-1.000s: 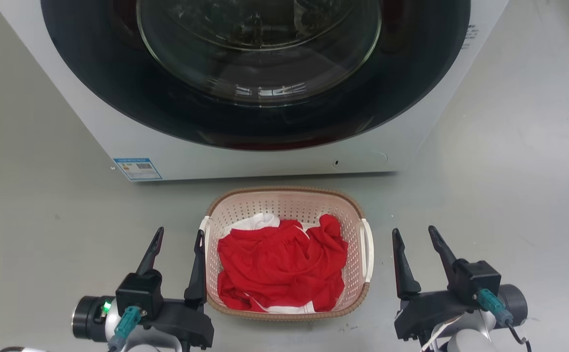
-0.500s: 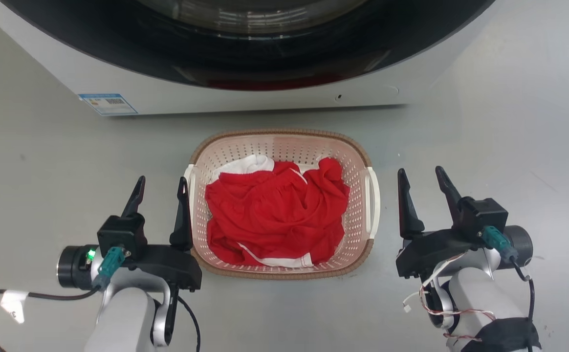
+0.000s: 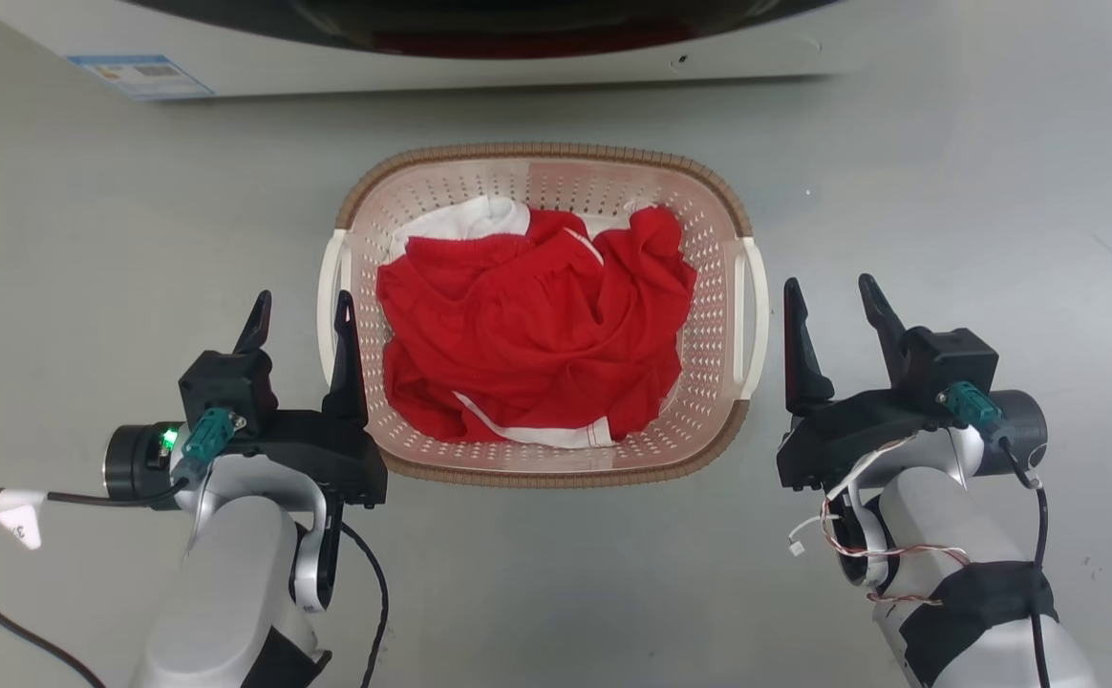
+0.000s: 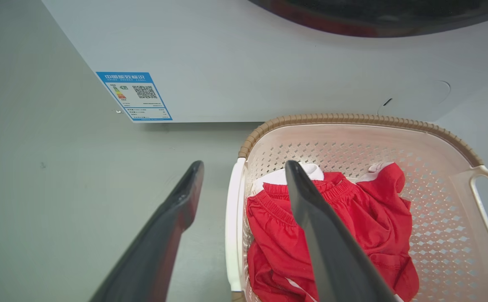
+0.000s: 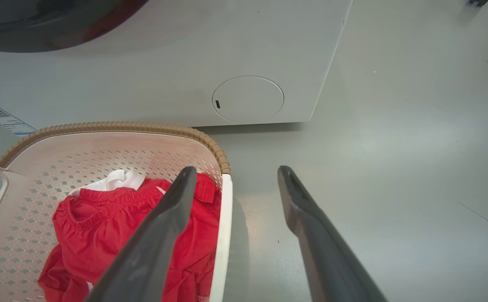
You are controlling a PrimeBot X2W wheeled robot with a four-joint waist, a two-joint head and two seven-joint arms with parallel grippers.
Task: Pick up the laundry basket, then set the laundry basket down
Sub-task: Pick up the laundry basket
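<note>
Currently: approach to grasp, basket not yet lifted.

Item: laundry basket [image 3: 542,151], pale pink, perforated, brown rim. It stands on the floor [image 3: 88,239] before the washer [image 3: 422,72], near it but apart. Contents: red garment [image 3: 537,325] over some white cloth [image 3: 465,218].

Left pincer [image 3: 302,298]: spread, holding nothing. In the head view its inner finger overlaps the basket's left handle [image 3: 324,277], so the white bar lies between the two fingers. The left wrist view agrees. Whether the fingers are down at handle level cannot be told.

Right pincer [image 3: 828,283]: spread, holding nothing. In the head view it stands just outside the right handle [image 3: 762,296], apart from it, with both fingers on the floor side.

Handling notes (judgement):
- The right pincer wants a short shift inward, so its handle sits between the fingers as on the left.
- Both should reach handle level before closing.
- Each should close on the mid-span of its bar, at matching points.
- The two arms should raise together and level, since an uneven lift would tilt the load.
- The thin bars may flex, so a firm, centred pinch is advised.
</note>
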